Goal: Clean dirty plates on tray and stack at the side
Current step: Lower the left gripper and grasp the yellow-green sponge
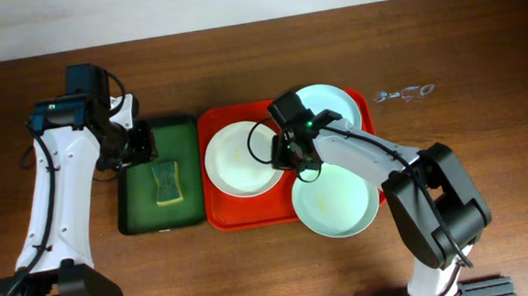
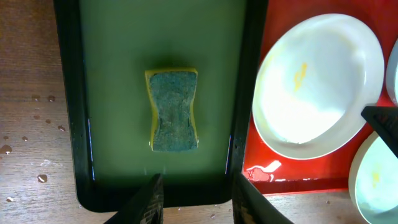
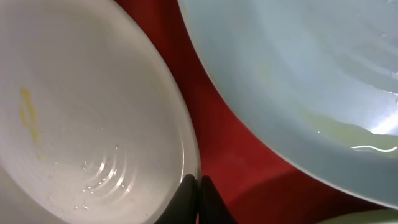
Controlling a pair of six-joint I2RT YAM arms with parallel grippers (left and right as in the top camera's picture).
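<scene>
Three plates sit on the red tray [image 1: 215, 215]: a white plate [image 1: 237, 159] on the left, a mint-blue plate [image 1: 330, 107] at the back right, and another mint-blue plate [image 1: 334, 201] hanging over the front right rim. Yellowish smears mark the white plate [image 3: 81, 112]. My right gripper [image 3: 198, 186] is shut on that plate's right rim, one finger inside, one on the red tray [image 3: 230, 143] side, beside the mint-blue plate [image 3: 298, 68]. My left gripper [image 2: 198, 205] hangs open over a green tray, holding nothing.
A dark green tray [image 1: 140, 215] left of the red tray holds a yellow-and-green sponge [image 1: 167, 181]; the sponge [image 2: 174, 111] lies in its middle. Water droplets dot the wooden table [image 2: 25, 137]. A small clear object [image 1: 406, 93] lies at the back right.
</scene>
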